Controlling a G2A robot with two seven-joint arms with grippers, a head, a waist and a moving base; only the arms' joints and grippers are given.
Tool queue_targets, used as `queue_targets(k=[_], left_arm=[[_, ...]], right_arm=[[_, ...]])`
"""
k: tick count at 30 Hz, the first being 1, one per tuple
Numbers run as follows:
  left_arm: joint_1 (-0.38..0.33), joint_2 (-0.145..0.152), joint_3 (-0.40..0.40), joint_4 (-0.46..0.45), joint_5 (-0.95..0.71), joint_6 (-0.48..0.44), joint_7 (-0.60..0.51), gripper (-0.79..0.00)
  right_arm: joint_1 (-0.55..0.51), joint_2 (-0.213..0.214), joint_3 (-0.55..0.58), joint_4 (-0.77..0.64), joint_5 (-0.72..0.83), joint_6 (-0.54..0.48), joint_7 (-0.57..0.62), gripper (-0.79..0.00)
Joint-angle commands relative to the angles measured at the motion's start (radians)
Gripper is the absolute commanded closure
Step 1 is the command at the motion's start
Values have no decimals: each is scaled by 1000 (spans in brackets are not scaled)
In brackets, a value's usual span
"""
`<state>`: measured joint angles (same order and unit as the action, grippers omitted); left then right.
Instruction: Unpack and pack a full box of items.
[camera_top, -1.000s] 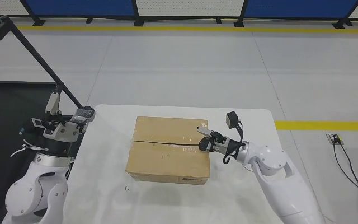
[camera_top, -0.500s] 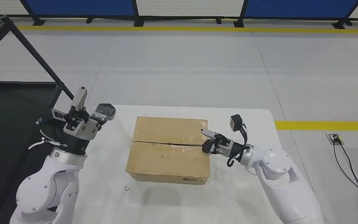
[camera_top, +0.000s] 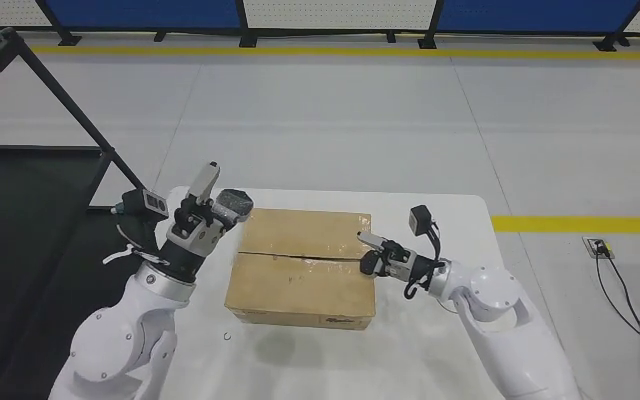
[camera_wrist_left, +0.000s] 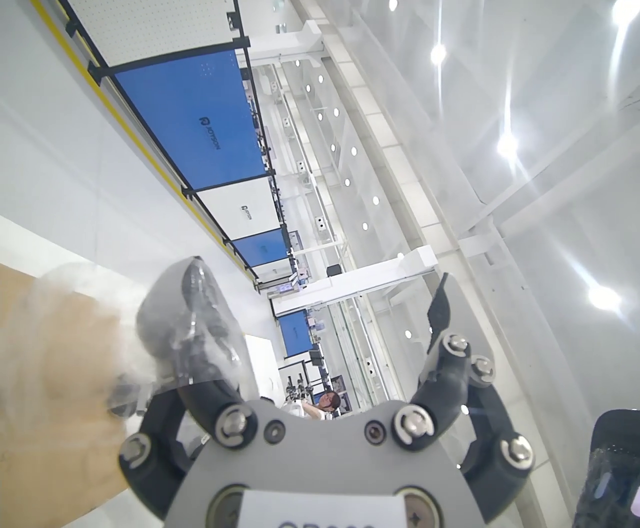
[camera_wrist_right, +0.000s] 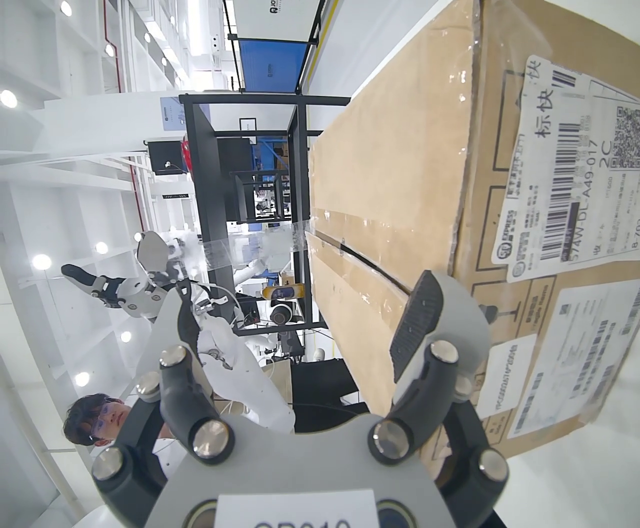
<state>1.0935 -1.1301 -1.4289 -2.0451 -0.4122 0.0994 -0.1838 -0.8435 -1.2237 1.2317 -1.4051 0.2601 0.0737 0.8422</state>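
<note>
A closed cardboard box (camera_top: 300, 265) lies in the middle of the white table (camera_top: 440, 330), its taped centre seam (camera_top: 300, 256) running lengthwise. My right gripper (camera_top: 371, 252) is at the box's right end, level with the seam. In the right wrist view it (camera_wrist_right: 300, 300) stands open beside the labelled end face of the box (camera_wrist_right: 550, 250). My left gripper (camera_top: 215, 195) is raised near the box's back left corner. It (camera_wrist_left: 315, 285) is open, with a crumpled clear plastic wad (camera_wrist_left: 190, 315) stuck on one finger.
A small ring-shaped bit (camera_top: 228, 335) lies on the table in front of the box's left corner. A black metal frame (camera_top: 60, 100) and a dark mat (camera_top: 40, 230) stand beyond the table's left edge. The table right of the box is bare.
My left arm swung from the table's left edge toward the box's back left corner, carrying the plastic wad with it. The right gripper has hardly shifted at the box's end.
</note>
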Motion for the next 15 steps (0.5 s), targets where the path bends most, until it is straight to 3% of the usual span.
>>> queue_targets(k=[1, 15], left_arm=[[-7, -2, 20, 3, 16, 5, -1, -785], [-59, -18, 105, 31, 78, 34, 4, -785]], right_arm=[[1, 0, -1, 1, 1, 0, -1, -785], [-9, 9, 22, -3, 17, -7, -4, -785]])
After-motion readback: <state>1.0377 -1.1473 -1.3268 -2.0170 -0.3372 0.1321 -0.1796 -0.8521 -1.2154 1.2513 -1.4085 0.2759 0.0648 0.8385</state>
